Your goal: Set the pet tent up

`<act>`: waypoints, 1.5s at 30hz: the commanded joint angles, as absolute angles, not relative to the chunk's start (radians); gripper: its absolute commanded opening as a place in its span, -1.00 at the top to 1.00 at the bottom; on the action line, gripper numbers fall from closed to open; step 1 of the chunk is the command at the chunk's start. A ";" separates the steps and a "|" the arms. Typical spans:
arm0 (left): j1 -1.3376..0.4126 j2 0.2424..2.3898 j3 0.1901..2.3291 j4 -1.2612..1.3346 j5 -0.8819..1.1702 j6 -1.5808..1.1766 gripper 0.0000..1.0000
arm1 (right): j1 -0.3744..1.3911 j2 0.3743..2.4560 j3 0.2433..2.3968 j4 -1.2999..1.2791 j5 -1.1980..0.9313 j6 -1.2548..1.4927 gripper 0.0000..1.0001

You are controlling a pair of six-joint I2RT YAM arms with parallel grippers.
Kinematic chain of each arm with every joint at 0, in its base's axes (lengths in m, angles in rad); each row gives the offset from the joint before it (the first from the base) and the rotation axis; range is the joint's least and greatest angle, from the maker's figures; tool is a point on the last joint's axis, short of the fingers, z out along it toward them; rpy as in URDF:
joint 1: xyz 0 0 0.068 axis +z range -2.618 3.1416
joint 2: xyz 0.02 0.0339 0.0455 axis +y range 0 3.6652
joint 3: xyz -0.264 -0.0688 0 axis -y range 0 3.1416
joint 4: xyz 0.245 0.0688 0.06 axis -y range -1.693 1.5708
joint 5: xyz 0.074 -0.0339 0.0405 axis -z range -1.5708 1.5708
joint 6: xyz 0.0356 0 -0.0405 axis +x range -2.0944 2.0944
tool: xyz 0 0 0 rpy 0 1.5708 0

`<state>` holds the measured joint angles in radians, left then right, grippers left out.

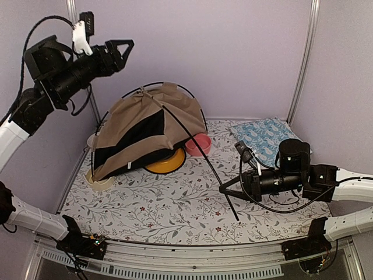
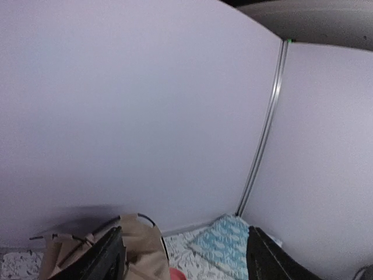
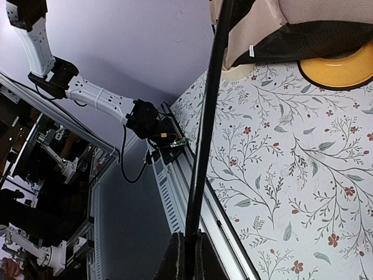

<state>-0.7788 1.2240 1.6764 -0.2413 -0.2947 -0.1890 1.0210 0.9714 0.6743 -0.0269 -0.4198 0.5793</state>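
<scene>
Fingers [image 3: 175, 259] of the right gripper [image 3: 187, 259] are pressed together on a thin black pole [image 3: 204, 116]. They grip it near its free lower end, low over the right half of the table. From that pinch the pole climbs in a long arc to the pet tent [image 1: 145, 122], which sits towards the back left. The left gripper [image 1: 127, 55] is raised high at the front left with its fingers apart and nothing between them. Its wrist camera looks mostly at bare wall, with the tent's top just below. The tent is only partly up, as I judge it. The tan canvas sags in folds with its black inner trim showing, and the curved poles stand proud of the fabric at the top. The held pole's tip appears to hang free rather than seated at a corner. Seating that end and pulling the canvas taut seem to be what is left. The canvas droops over part of a yellow feeder [image 1: 166, 163], with a pink bowl [image 1: 201, 143] just beside it, and a blue patterned cushion [image 1: 262, 137] lies well apart at the back right. Everything rests on a floral tablecloth [image 1: 175, 210], enclosed by pale lilac walls [image 1: 233, 46] with metal uprights at the corners.
</scene>
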 commanded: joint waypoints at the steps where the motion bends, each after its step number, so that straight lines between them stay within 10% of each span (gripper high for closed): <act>1: -0.931 1.176 1.359 -0.250 -0.389 -0.336 -0.42 | 1.023 0.993 0.739 0.091 -0.432 0.563 1.00; 9: -1.235 1.162 0.916 0.013 -0.782 -0.617 -0.41 | 1.025 1.034 0.795 0.080 -0.519 0.561 1.00; 20: -1.266 1.420 0.908 0.051 -1.021 -0.887 -0.27 | 1.038 1.085 0.843 0.073 -0.545 0.563 1.00; 45: -1.148 1.291 0.441 0.816 -0.769 -0.434 -0.14 | 1.204 1.321 0.929 0.133 -0.494 0.558 1.00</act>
